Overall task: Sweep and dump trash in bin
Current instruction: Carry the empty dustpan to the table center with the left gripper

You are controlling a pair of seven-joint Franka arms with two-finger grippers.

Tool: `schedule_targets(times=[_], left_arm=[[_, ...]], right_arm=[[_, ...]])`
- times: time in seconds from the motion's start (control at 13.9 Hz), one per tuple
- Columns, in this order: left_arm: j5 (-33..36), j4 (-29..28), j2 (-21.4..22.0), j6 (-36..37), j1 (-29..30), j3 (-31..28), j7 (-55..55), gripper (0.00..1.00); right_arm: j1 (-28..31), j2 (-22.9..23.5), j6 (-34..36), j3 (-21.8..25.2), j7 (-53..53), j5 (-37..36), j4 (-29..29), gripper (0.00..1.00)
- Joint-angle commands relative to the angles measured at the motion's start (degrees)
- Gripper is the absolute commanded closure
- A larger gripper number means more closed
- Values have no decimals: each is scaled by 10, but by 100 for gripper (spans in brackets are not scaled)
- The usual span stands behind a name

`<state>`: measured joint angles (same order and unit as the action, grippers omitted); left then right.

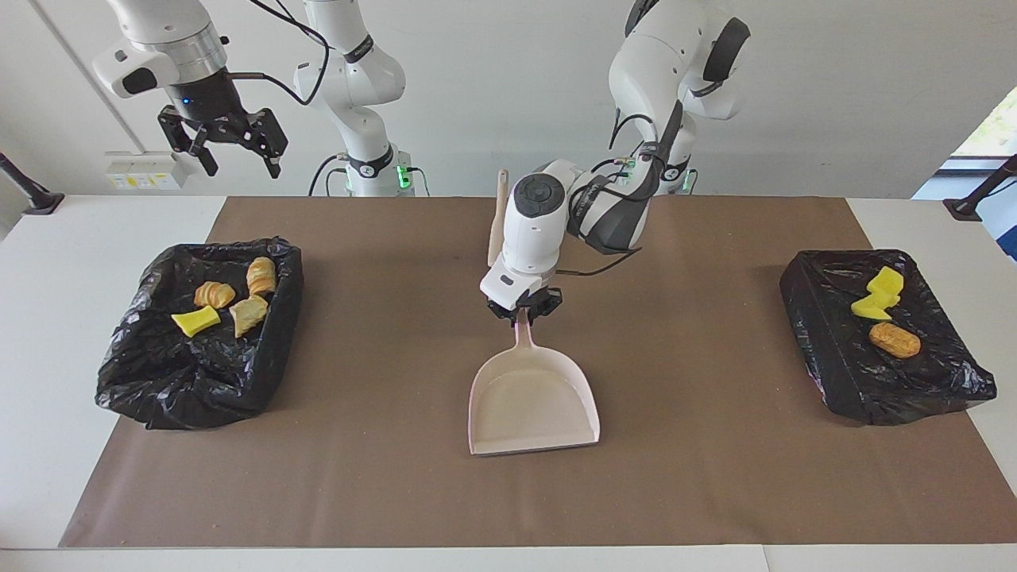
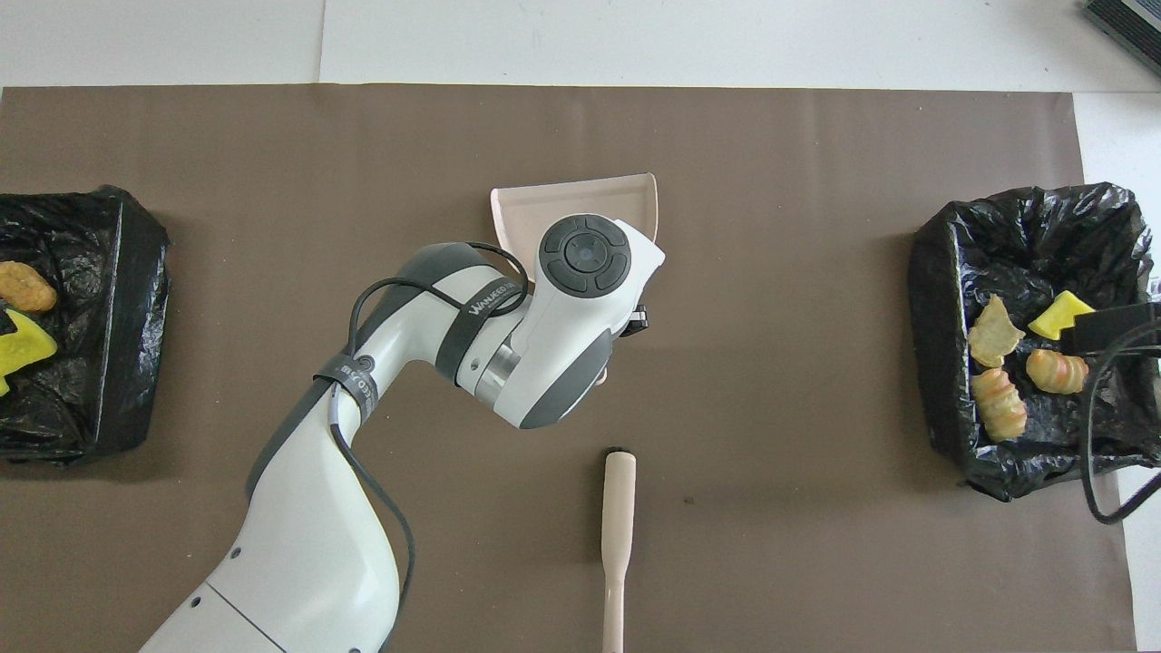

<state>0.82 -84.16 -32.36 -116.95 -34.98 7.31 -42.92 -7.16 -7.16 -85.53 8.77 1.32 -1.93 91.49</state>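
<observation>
My left gripper [image 1: 523, 311] is shut on the handle of the pale pink dustpan [image 1: 532, 399], which sits low and flat over the middle of the brown mat, its mouth turned away from the robots [image 2: 573, 201]. The pan holds nothing. The trash lies in two black-lined bins: croissant lumps [image 1: 214, 295] and a yellow sponge chunk [image 1: 196, 321] in the bin [image 1: 159, 381] at the right arm's end, and yellow chunks [image 1: 878, 295] with a brown lump [image 1: 895, 340] in the bin [image 1: 890, 397] at the left arm's end. My right gripper [image 1: 232, 156] waits open, high over the table's edge.
The pink brush [image 2: 619, 531] lies on the mat nearer to the robots than the dustpan, partly hidden by the left arm in the facing view. The brown mat [image 1: 381, 477] covers most of the white table.
</observation>
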Motion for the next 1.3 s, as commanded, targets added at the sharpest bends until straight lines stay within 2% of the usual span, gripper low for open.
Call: schedule_targets(times=[0.0, 0.14, 0.22, 0.36, 0.43, 0.58, 0.86, 1.22], left_arm=[[-6, 18, -2, 2, -20, -12, -8, 95], [-3, 14, 2, 9, -21, -12, -7, 71], [-2, 11, 3, 10, -22, -12, -6, 53], [3, 9, 4, 6, -26, -12, 2, 9], [11, 8, 5, 7, -26, -12, 5, 0], [20, 4, 16, 10, -22, -12, 22, 0], [20, -52, 91, 13, -4, -20, 85, 0], [39, -65, 163, 80, 66, -21, 182, 0]], right_arm=[[3, -11, -6, -5, 5, -4, 11, 0], [3, -11, -6, -5, 4, -4, 11, 0], [3, -11, -6, -5, 4, -4, 11, 0], [3, -11, -6, -5, 4, -4, 11, 0], [3, -11, -6, -5, 4, -4, 11, 0], [3, -11, -6, -5, 5, -4, 11, 0], [3, -11, -6, -5, 4, -4, 11, 0], [3, -11, -6, -4, 4, -4, 11, 0]])
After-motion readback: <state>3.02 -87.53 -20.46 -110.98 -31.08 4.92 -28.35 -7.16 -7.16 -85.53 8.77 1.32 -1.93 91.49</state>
